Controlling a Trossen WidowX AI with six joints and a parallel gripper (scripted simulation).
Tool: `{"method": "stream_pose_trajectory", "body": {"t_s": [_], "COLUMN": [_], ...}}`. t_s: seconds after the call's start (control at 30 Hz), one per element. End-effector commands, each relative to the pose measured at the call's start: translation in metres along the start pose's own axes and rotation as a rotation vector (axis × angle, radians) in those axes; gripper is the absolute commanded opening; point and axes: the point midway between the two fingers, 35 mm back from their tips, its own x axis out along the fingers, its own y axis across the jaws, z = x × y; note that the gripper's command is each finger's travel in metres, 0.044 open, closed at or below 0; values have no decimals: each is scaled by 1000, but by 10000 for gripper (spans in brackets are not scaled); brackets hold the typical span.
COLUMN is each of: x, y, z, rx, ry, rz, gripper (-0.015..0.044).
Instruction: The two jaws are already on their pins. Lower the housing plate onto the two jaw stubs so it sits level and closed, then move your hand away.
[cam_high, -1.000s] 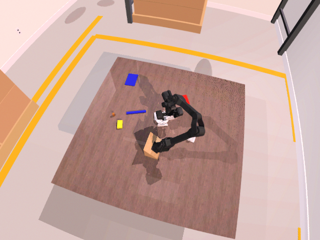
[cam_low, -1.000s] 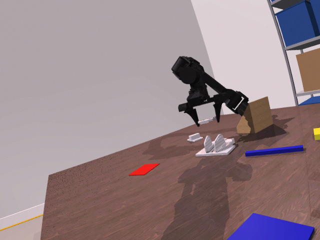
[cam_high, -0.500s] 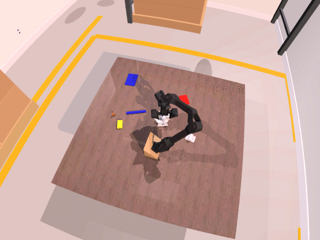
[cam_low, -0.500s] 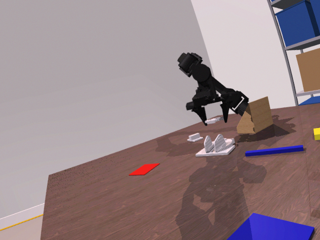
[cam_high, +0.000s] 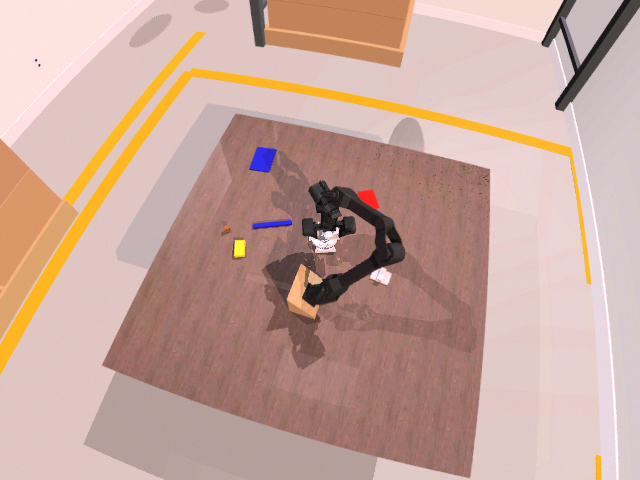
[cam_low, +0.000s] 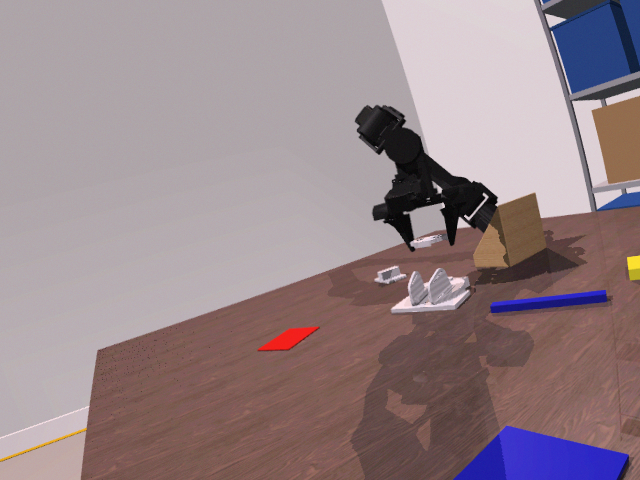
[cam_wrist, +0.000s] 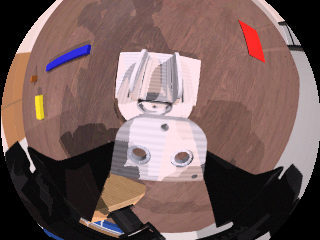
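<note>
My gripper (cam_low: 432, 243) (cam_wrist: 159, 151) is shut on the white housing plate (cam_low: 428, 241) (cam_wrist: 162, 135), one finger at each side edge. The plate has two large holes and is held roughly level, raised above the table. The white base (cam_low: 431, 308) (cam_wrist: 193, 75) (cam_high: 325, 250) lies on the table with two upright jaws (cam_low: 439, 286) (cam_wrist: 178, 77) on it. In the wrist view the plate overlaps the near edge of the base, with the jaws beyond it. A gap shows between plate and base in the exterior view. The jaw stubs are hidden or too small to tell.
A small white part (cam_high: 381, 276) (cam_low: 390, 275) lies near the base. A wooden block (cam_high: 298, 299) (cam_low: 524, 232) stands by the arm's foot. Also on the table are a blue bar (cam_high: 272, 224) (cam_low: 547, 301), yellow block (cam_high: 239, 248), red square (cam_high: 368, 198) (cam_low: 289, 338) and blue square (cam_high: 263, 159).
</note>
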Motion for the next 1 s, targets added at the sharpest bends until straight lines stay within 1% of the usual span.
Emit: {"method": "stream_pose_trajectory", "body": {"t_s": [0.0,0.3,0.97], "x": [0,0,0], "y": [1,10,10], "z": [0,-5,-5], "rx": [5,5,5], "ry": [1,1,1], "rz": [4,4,4], "gripper": [351,351,351]}}
